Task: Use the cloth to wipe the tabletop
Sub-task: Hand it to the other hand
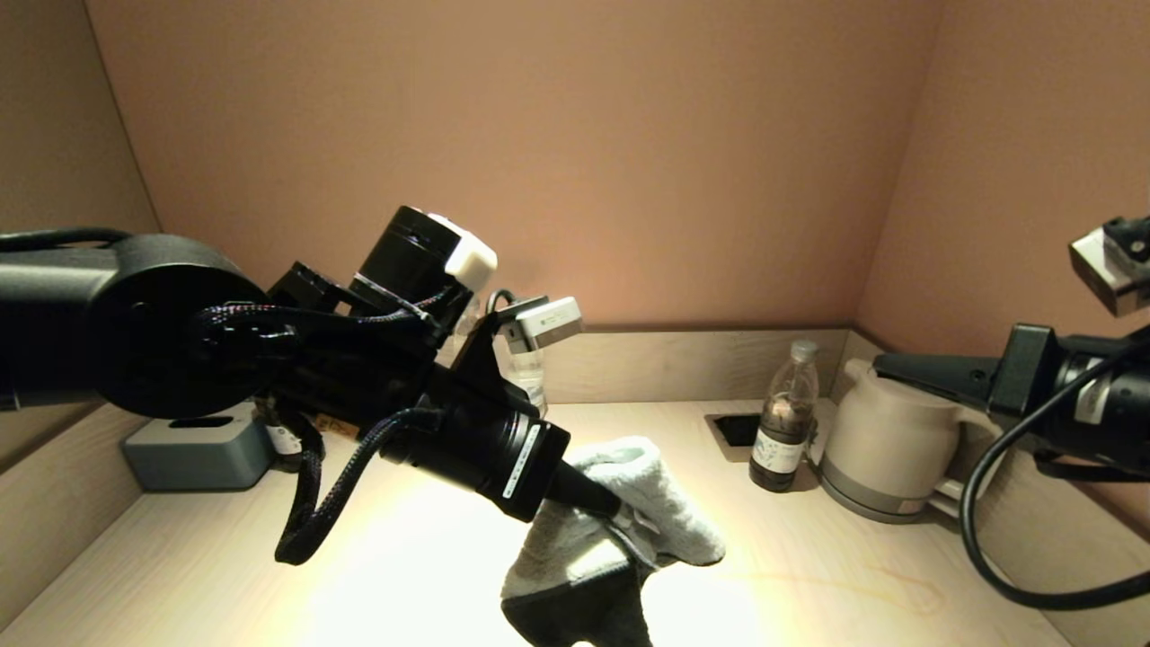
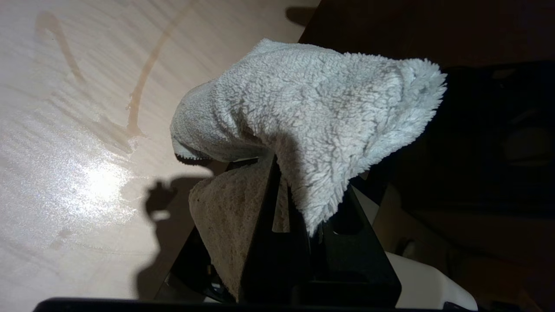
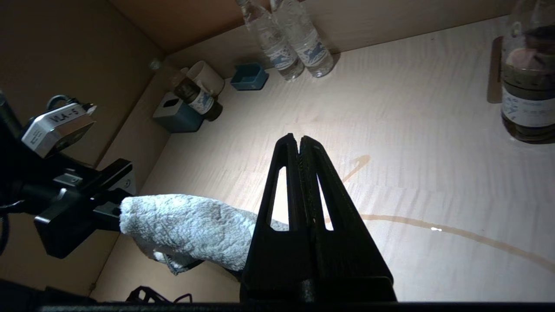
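The left end effector (image 1: 629,530) is clamped tight on the cloth (image 1: 629,512), pinching a fold near its middle so that the pale terry face drapes over the fingertips and the dark underside hangs below. From the head view the cloth appears held just above the counter (image 1: 377,548), over its near middle; whether the hanging corner touches the surface cannot be told. A thin brownish liquid trail (image 3: 433,227) curves across the counter off to the right of this end effector, toward the dark tea bottle (image 1: 783,418) and the white kettle (image 1: 885,445).

The right end effector (image 3: 299,141) is fully closed with nothing in it, raised above the counter on the far right, pointing toward the cloth.

Risks, as a judgement: the grip takes only a fold, so a hard press or a fast drag could pull the cloth loose or bunch it up, leaving bare fingertips scraping the laminate. A sweep that follows the trail toward the right could knock the tea bottle, which stands close beside the kettle and the black cut-out (image 1: 737,429). The two arms also face each other, so a wide stroke could bring them together.
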`<state>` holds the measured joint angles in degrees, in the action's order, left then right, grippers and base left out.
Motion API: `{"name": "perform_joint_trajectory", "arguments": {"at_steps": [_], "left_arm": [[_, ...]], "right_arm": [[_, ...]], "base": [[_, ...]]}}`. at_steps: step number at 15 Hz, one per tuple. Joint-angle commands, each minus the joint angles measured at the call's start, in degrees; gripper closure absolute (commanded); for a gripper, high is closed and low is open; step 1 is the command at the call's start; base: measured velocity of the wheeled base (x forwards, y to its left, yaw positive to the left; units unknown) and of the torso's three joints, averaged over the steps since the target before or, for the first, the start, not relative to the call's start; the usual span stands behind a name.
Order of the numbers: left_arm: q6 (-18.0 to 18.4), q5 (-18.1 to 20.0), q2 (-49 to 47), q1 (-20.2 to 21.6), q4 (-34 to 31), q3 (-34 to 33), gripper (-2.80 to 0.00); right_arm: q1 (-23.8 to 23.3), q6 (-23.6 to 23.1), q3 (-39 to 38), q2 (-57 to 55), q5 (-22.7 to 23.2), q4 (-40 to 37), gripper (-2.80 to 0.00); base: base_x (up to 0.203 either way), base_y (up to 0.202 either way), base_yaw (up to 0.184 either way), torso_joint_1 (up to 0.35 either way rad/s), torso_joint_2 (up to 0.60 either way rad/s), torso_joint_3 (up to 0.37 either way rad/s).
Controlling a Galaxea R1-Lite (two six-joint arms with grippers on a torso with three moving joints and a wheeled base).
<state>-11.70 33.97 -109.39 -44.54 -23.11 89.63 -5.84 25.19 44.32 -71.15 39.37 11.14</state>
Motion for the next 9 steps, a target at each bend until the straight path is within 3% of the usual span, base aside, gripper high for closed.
{"name": "perform_joint_trajectory", "arguments": {"at_steps": [1,3,9], "left_arm": [[0.08,1.4,-2.5,0.02,0.03,1.24,0.0],[1.33,1.8,-4.34,0.16,1.49,1.42,0.0],[1.51,7.16,-6.1,2.53,2.46,3.97,0.0]], "right_arm": [[-1.73,-0.1,0.11,-1.82,34.21,0.68,0.0],[-1.72,-0.06,-1.17,0.13,38.24,0.46,0.0],[0.39,-1.9,-7.67,2.42,38.77,0.99,0.0]], "base": [[0.0,0.0,0.0,0.0,0.0,0.0],[0.0,0.0,0.0,0.0,0.0,0.0],[0.0,0.0,0.0,0.0,0.0,0.0]]}}
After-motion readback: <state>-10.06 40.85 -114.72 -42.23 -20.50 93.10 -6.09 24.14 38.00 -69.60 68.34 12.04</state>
